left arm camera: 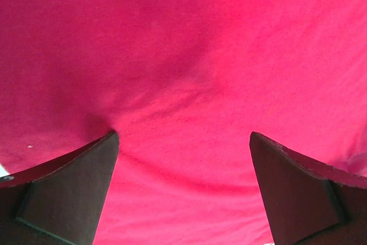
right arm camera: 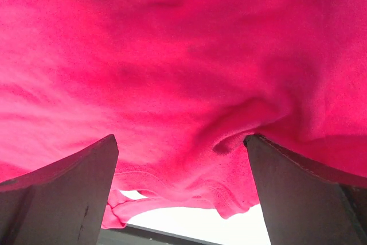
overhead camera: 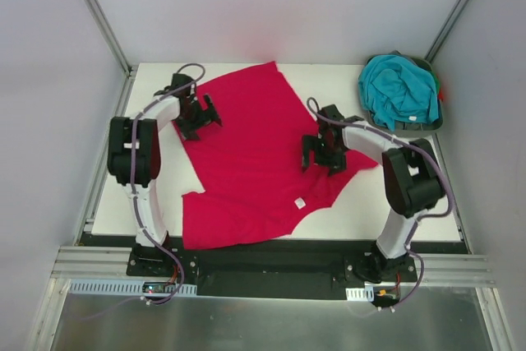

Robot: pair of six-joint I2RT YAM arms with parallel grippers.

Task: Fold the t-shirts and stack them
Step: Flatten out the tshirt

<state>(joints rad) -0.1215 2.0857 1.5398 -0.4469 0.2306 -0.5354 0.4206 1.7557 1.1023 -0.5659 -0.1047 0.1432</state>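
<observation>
Crimson cloth, soft and limp, the t-shirt (overhead camera: 246, 170) was spread across the table (overhead camera: 329, 80) and judged best pinched at an edge, with left tool (overhead camera: 200, 121) and right tool (overhead camera: 322, 162) held wide open, empty.

I see red t-shirt (overhead camera: 246, 162) spread open on table (overhead camera: 427, 219), lightly rumpled, white tag (overhead camera: 300, 202) near front edge; teal t-shirt (overhead camera: 399, 92) crumpled in tray (overhead camera: 436, 124), far right.
</observation>
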